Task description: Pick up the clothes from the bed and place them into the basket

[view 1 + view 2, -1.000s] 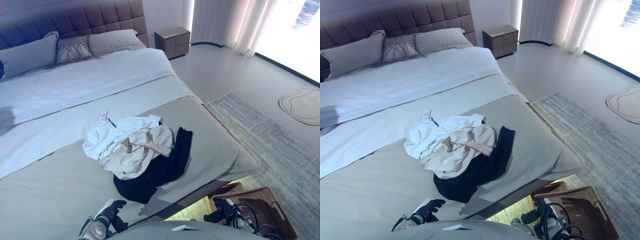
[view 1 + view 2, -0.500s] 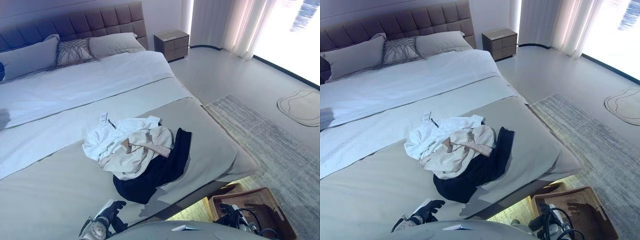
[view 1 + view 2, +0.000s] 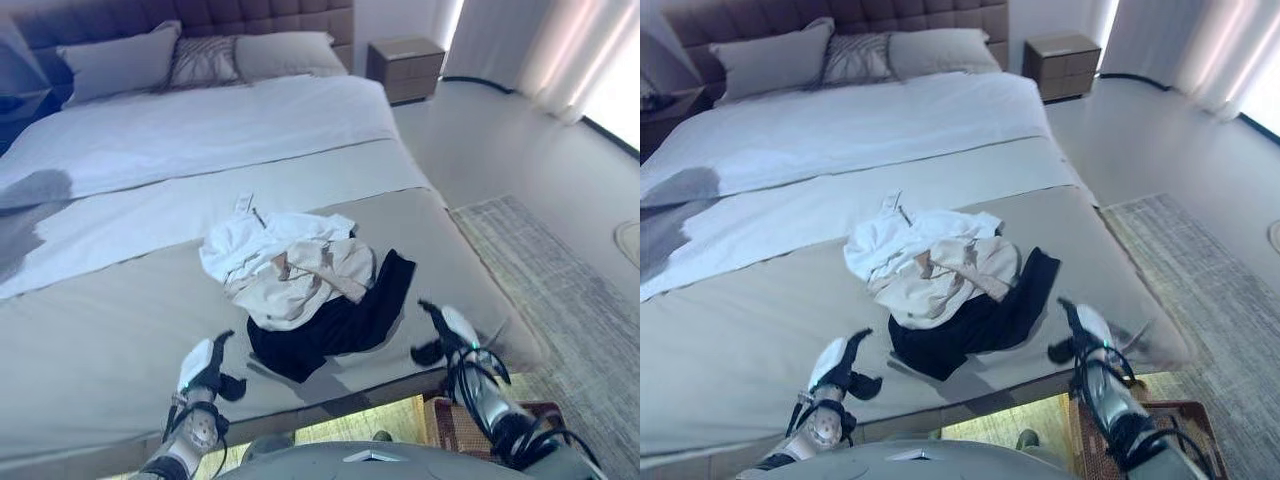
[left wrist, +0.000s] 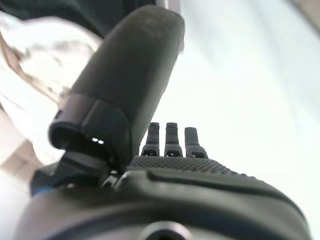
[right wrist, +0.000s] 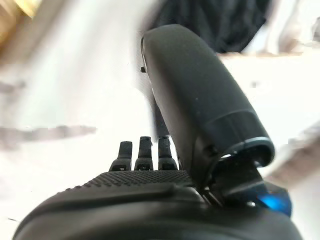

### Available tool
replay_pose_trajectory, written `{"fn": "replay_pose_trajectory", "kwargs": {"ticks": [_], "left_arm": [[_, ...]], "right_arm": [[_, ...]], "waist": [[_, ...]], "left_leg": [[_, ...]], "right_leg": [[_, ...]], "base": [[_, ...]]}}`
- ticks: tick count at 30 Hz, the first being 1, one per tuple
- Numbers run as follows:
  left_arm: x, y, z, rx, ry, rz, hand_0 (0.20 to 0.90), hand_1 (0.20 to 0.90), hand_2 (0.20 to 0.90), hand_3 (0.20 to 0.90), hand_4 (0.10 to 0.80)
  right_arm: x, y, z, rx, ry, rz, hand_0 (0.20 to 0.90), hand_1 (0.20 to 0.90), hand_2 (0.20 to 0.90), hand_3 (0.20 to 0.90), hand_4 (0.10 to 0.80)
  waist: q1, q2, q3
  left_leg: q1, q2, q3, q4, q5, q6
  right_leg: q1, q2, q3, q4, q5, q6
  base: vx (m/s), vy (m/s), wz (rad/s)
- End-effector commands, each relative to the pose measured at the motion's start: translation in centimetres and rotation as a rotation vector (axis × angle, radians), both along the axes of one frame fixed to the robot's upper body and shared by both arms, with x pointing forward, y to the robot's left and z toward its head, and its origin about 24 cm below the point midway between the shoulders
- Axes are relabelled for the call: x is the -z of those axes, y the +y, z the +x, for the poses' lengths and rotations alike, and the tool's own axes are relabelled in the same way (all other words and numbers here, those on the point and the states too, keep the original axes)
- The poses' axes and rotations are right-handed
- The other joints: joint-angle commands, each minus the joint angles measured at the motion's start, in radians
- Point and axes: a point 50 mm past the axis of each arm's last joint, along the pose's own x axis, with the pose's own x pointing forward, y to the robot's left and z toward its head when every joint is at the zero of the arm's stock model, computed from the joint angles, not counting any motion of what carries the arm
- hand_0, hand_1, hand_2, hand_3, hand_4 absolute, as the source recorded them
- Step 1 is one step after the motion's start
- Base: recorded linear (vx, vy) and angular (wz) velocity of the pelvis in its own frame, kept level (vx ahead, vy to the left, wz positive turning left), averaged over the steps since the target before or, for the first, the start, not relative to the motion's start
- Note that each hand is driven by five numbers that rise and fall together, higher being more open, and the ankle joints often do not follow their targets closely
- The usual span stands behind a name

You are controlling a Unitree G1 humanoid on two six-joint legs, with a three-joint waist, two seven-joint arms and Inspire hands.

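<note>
Left hand [image 3: 205, 366] raised over the near edge of the bed [image 3: 120, 330], fingers straight and relaxed, thumb standing out, nothing held. Positioned just beside the lower left corner of the clothes pile, apart from it. Own wrist view confirms: fingers in a row, extended, light bedcover past them, dark and pale fabric off to the thumb side.

Right hand [image 3: 447, 333] raised over the bed's near right corner, fingers likewise straight and loose, thumb out, empty. Located just to the right of the pile's dark garment, not touching. Own wrist view shows dark cloth beyond the thumb and pale cover beyond the fingers.

Clothes lying in one heap on the grey bedcover at the foot half of the bed, between the two hands and slightly beyond them: white garment [image 3: 258, 245] uppermost toward the headboard side, cream garment [image 3: 310, 280] draped over the middle, dark garment [image 3: 340, 325] beneath, spreading toward the near edge and to the right. Small tag visible at the far tip of the white garment.

Basket [image 3: 470, 425] on the floor below the bed's near right corner, mostly hidden behind the right arm; only part of the woven rim visible. Contents cannot be determined.

Pillows [image 3: 205, 62] along the headboard, nightstand [image 3: 405, 68] beyond the bed's far right corner, rug [image 3: 560, 290] on the floor to the right.
</note>
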Motion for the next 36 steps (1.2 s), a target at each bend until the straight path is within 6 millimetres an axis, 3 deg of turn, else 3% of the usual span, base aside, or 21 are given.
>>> {"fn": "replay_pose_trajectory", "kwargs": {"ticks": [1,5,10,18,26,31,36], "left_arm": [[-6.9,3.0,6.2,0.115,-0.343,0.268,0.900,0.900,0.900,0.900,0.800],[-11.0,2.8,9.4,0.189,-0.514,0.355,0.900,0.900,0.900,0.900,0.800],[-15.0,1.8,11.0,0.222,-0.772,0.351,0.900,0.900,0.900,0.900,0.800],[-16.6,0.5,10.5,0.256,-0.876,0.137,0.900,0.900,0.900,0.900,0.800],[-19.5,-1.1,10.1,0.332,-1.045,0.010,0.900,0.900,0.900,0.900,0.800],[-21.8,-1.9,10.0,0.380,-1.147,-0.059,0.900,0.900,0.900,0.900,0.800],[-22.7,-2.2,9.9,0.402,-1.177,-0.079,0.900,0.900,0.900,0.900,0.800]], "right_arm": [[-7.2,1.9,6.4,-0.132,-0.308,-0.101,0.900,0.900,0.900,0.900,0.800],[-12.7,2.4,10.3,-0.153,-0.444,-0.186,0.900,0.900,0.900,0.900,0.800],[-17.3,3.5,13.1,-0.136,-0.543,-0.241,0.900,0.900,0.900,0.900,0.800],[-20.2,4.1,14.5,-0.102,-0.611,-0.239,0.900,0.900,0.900,0.900,0.800],[-22.3,3.2,15.6,-0.034,-0.633,-0.248,0.900,0.900,0.900,0.900,0.800],[-23.4,1.7,16.0,0.047,-0.639,-0.291,0.900,0.900,0.900,0.900,0.800],[-25.0,0.1,16.3,0.117,-0.619,-0.348,0.900,0.900,0.900,0.900,0.800]], "waist": [[0.053,-0.050,0.059],[0.097,-0.034,0.139],[0.148,-0.011,0.222],[0.213,-0.003,0.307],[0.256,0.008,0.369],[0.273,0.014,0.394],[0.284,0.018,0.394]], "left_leg": [[-0.063,-0.050,0.026,0.139,-0.100,0.005],[-0.189,-0.068,-0.030,0.219,-0.085,-0.001],[-0.319,-0.095,-0.061,0.346,-0.095,0.005],[-0.464,-0.145,-0.068,0.593,-0.203,0.027],[-0.601,-0.192,-0.076,0.765,-0.250,0.061],[-0.689,-0.224,-0.070,0.863,-0.277,0.079],[-0.783,-0.240,-0.070,0.949,-0.302,0.093]], "right_leg": [[-0.044,-0.038,0.012,0.216,-0.162,-0.023],[-0.148,-0.052,-0.031,0.335,-0.200,-0.051],[-0.272,-0.103,-0.069,0.499,-0.244,-0.079],[-0.377,-0.146,-0.087,0.751,-0.346,-0.116],[-0.490,-0.157,-0.084,0.933,-0.400,-0.136],[-0.582,-0.176,-0.082,1.021,-0.413,-0.129],[-0.688,-0.191,-0.069,1.094,-0.420,-0.122]], "base": [[-0.104,0.020,0.36],[-0.173,0.025,0.43],[-0.138,0.032,0.31],[0.036,0.001,0.30],[0.020,-0.013,0.17],[0.001,-0.024,0.10],[0.002,-0.010,0.10]]}}
